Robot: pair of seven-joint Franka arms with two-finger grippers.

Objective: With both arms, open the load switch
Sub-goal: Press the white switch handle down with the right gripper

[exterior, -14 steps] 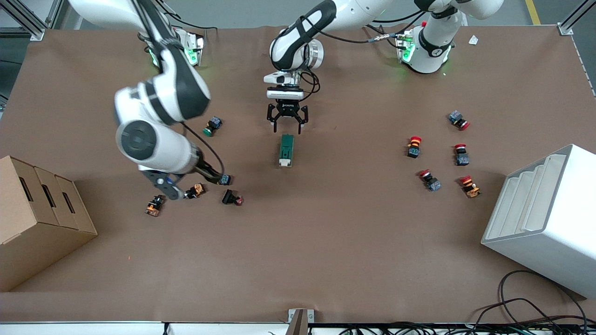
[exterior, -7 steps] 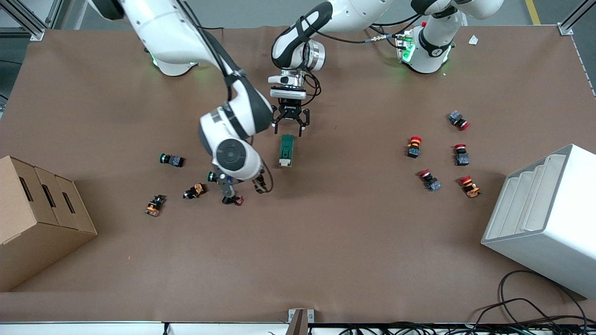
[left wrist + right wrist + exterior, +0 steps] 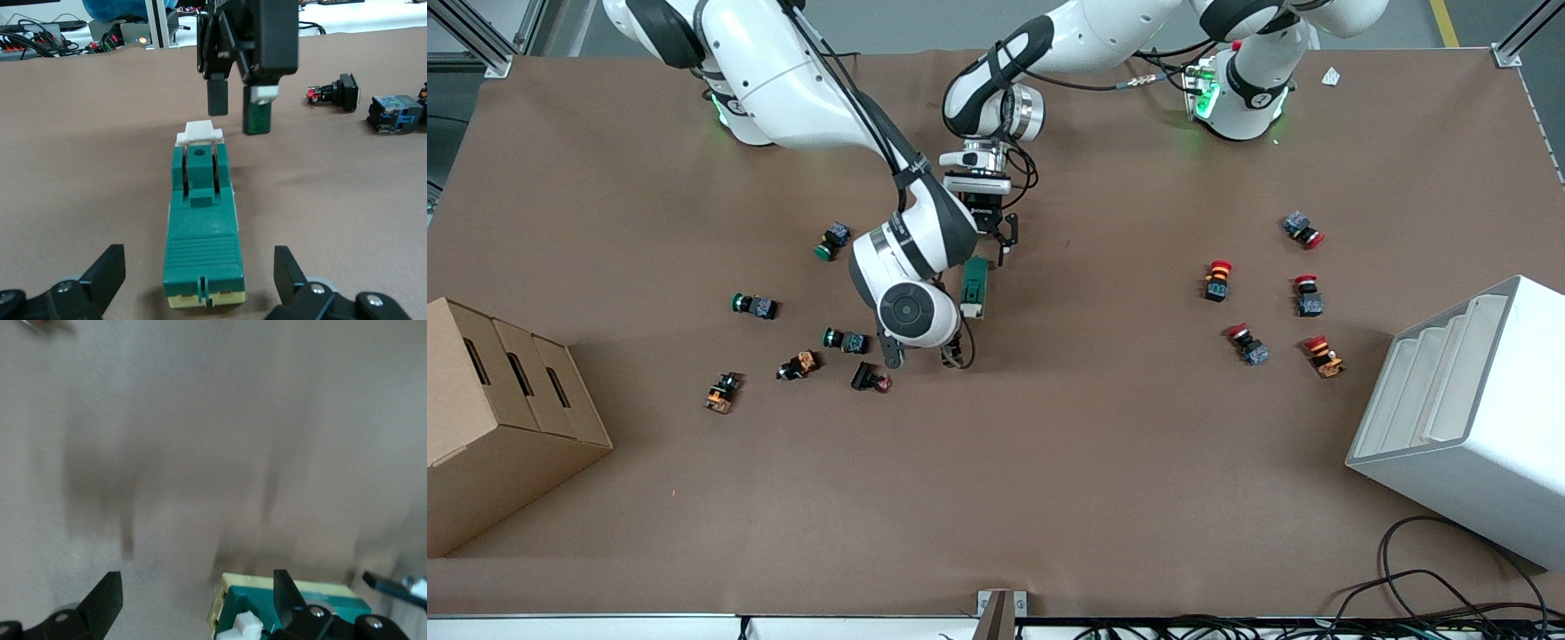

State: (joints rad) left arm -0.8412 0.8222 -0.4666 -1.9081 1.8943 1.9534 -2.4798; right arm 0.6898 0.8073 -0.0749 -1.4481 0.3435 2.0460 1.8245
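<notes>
Brown paper covers the counter (image 3: 1049, 462), and the load switch (image 3: 974, 287) lies flat near its middle, its white lever end turned toward the front camera. Both claws crowd this one block. The left claw (image 3: 989, 233) hangs just over the switch's dark-green end, fingers spread wide with nothing between them; in the left wrist view the switch (image 3: 202, 227) sits between those open fingertips (image 3: 107, 270). The right claw (image 3: 923, 353) is over the counter just beside the white lever end, also open and empty; the left wrist view shows it (image 3: 237, 107) hovering just above the lever. The right arm's bulky wrist (image 3: 911, 307) covers part of the switch's side in the front view.

Toward the right arm's end of the counter lie scattered push buttons: green-capped ones (image 3: 833, 240), (image 3: 752, 305), (image 3: 845, 339), two orange-bodied ones (image 3: 799, 364), (image 3: 721, 392), and a black one with a red cap (image 3: 869, 379) close to the right claw. A cardboard box (image 3: 489, 418) stands at that end. Toward the left arm's end, well apart from the switch, are five red-capped buttons (image 3: 1216, 279) and a white stepped rack (image 3: 1467, 418).
</notes>
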